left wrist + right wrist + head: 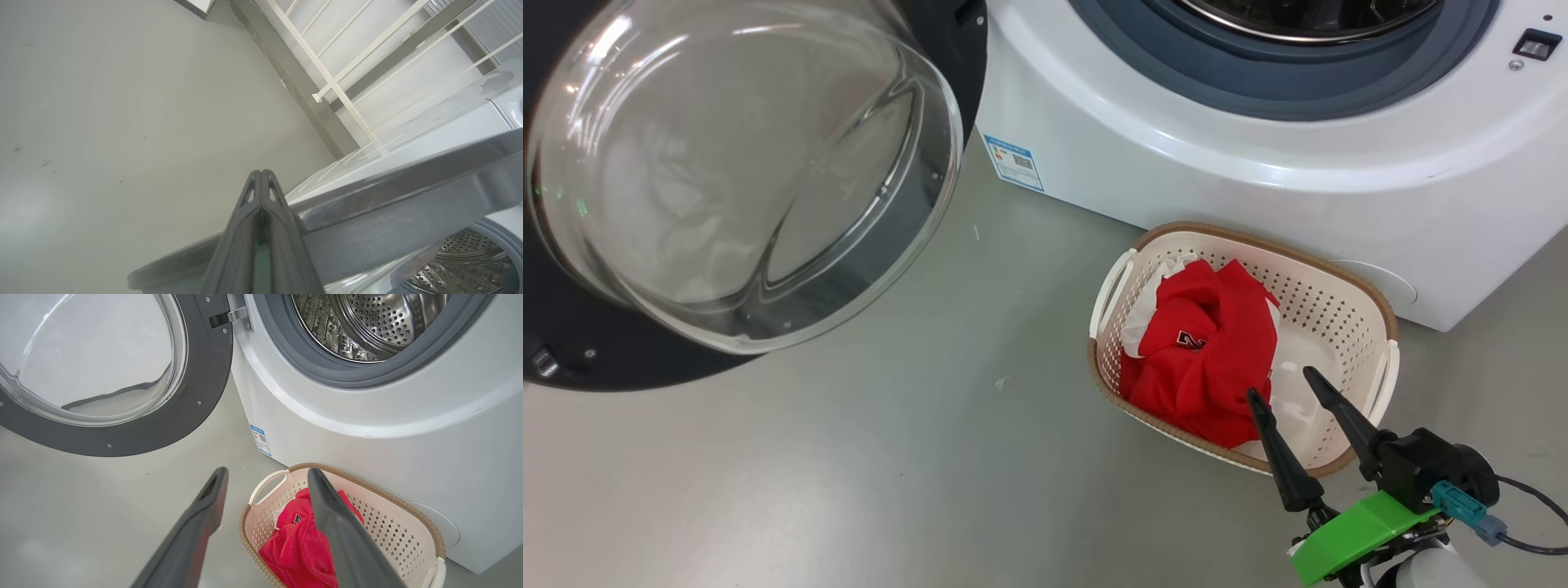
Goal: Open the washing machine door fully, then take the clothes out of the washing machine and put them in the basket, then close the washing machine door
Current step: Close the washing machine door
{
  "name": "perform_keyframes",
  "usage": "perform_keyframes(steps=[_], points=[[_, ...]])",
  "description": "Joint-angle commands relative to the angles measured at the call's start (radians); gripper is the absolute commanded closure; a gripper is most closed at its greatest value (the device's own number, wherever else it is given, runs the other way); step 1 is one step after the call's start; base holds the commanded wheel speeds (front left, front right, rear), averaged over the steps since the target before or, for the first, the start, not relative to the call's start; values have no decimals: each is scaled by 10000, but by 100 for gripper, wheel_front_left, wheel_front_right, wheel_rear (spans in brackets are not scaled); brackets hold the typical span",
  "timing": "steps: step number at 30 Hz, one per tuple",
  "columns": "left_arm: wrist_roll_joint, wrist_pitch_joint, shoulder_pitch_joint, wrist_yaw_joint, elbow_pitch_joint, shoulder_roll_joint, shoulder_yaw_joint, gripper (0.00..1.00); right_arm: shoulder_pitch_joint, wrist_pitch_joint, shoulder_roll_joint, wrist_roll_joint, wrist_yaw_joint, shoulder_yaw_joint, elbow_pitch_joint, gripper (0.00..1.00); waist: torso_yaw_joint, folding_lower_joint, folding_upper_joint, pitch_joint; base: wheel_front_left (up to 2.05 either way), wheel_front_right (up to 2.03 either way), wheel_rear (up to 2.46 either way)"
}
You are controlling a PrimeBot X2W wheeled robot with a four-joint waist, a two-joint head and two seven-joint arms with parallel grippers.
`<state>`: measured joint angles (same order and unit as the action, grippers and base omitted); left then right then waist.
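Observation:
The washing machine door (pixel 931 49) stands swung wide open at the left, its glass bowl (pixel 743 171) bulging toward me. Beside it, the white washing machine (pixel 1258 163) shows its grey gasket and a bare steel drum (pixel 367 322). On the floor in front of the washer sits the basket (pixel 1347 269) with red clothes (pixel 1209 359) heaped in its left half. My right gripper (pixel 1281 384) hangs open over the basket's near rim, holding nothing. My left gripper (pixel 261 175) is shut and holds nothing, pointing past the door's grey edge (pixel 408 192); whether it touches the edge I cannot tell.
Grey floor (pixel 890 457) spreads to the left of the basket and under the door. A blue label sticker (pixel 1014 162) marks the washer's lower left corner. A white metal railing (pixel 335 85) stands by the wall beyond the door. A black cable (pixel 1535 523) trails from my right wrist.

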<state>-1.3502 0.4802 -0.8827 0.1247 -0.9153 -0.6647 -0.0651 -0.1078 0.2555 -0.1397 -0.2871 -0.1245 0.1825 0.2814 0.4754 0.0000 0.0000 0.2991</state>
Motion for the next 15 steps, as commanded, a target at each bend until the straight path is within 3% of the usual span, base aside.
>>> perform_keyframes(steps=[1, 15], points=[[-158, 192, 143, 59, 340, -645, -108, 100, -187, 63, 21, 134, -62, 259, -189, 0, 20, 0, 0, -35, 0, 0, 0], [-1088, 1255, 1521, 59, 2700, -862, 586, 100, 95, 63, 186, -9, -62, 200, -164, 0, 168, 0, 0, -705, 0, 0, 0]])
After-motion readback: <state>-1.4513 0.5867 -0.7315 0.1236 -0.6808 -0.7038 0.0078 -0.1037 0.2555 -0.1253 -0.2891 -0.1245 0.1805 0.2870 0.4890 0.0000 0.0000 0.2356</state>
